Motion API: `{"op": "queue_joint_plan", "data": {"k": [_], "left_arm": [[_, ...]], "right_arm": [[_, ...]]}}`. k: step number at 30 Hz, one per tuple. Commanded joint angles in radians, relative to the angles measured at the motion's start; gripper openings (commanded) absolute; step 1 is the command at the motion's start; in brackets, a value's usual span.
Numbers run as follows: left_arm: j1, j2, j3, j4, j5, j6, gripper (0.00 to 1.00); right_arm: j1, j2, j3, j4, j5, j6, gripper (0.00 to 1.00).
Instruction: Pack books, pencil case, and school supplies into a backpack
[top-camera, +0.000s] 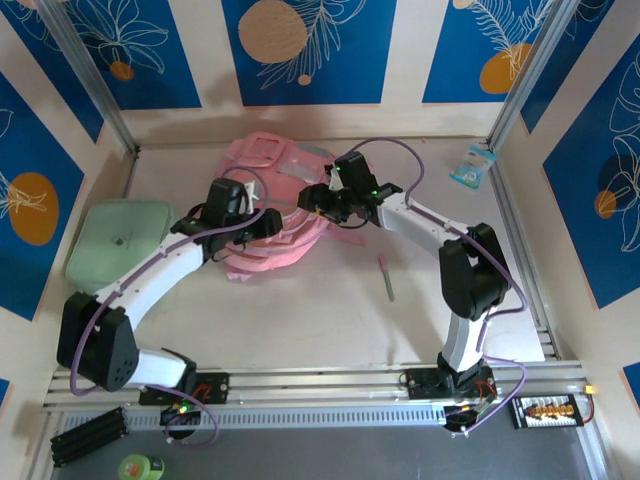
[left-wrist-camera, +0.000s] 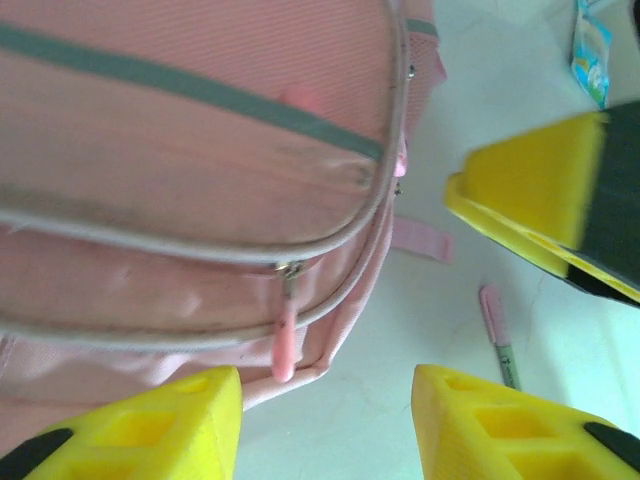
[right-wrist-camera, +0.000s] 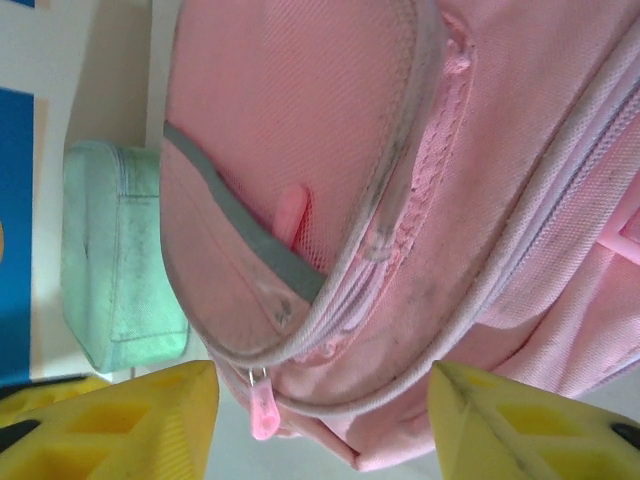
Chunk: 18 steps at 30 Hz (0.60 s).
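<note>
The pink backpack (top-camera: 275, 160) lies flat towards the far middle of the desk (top-camera: 300, 320), and both arms reach in over its left and right sides. The left gripper (top-camera: 265, 222) hangs at the bag's near-left side. In its own wrist view its jaws stand apart with nothing between them but bare desk and the hem of the bag. The right gripper (top-camera: 315, 200) is just beside it to the right, over the front pockets, and its jaws are also parted and hold nothing. The two grippers are close together.

A small pink zipper pull (right-wrist-camera: 265, 410) dangles from the edge of a front pocket, roughly between the right gripper's yellow fingers (right-wrist-camera: 530, 430) but not pinched by them. The pocket seams I can see look zipped shut. What the bag already holds I cannot tell.

The green pen (top-camera: 386, 278) with its pinkish end lies on the desk to the right of the bag and nearer to me, well apart from both grippers. A mint-green case (top-camera: 118, 238) sits at the left, and a small blue-and-white packet (top-camera: 470, 165) is in the far right corner.

To my eye, the step in hand is work on the bag itself, probably getting a pocket open, not carrying anything. The next move seems to call for one gripper to close on that pull while the other pins the fabric so the bag does not slide. After that the pen has to be fetched. It is thin and lies flat, so it needs a low, square pinch.
</note>
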<state>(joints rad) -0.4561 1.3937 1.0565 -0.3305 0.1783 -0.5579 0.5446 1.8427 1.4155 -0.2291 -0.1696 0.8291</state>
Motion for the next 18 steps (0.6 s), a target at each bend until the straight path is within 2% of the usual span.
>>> {"op": "queue_joint_plan", "data": {"k": [1, 8, 18], "left_arm": [[-0.04, 0.056, 0.067, -0.089, -0.093, 0.121, 0.46], [-0.096, 0.17, 0.176, -0.18, -0.198, 0.181, 0.31], [-0.1, 0.238, 0.198, -0.181, -0.19, 0.184, 0.23]], "right_arm": [[-0.01, 0.032, 0.06, -0.053, -0.02, 0.113, 0.55], [-0.012, 0.09, 0.117, -0.059, -0.039, 0.138, 0.49], [-0.009, 0.153, 0.184, -0.09, -0.067, 0.126, 0.44]]}}
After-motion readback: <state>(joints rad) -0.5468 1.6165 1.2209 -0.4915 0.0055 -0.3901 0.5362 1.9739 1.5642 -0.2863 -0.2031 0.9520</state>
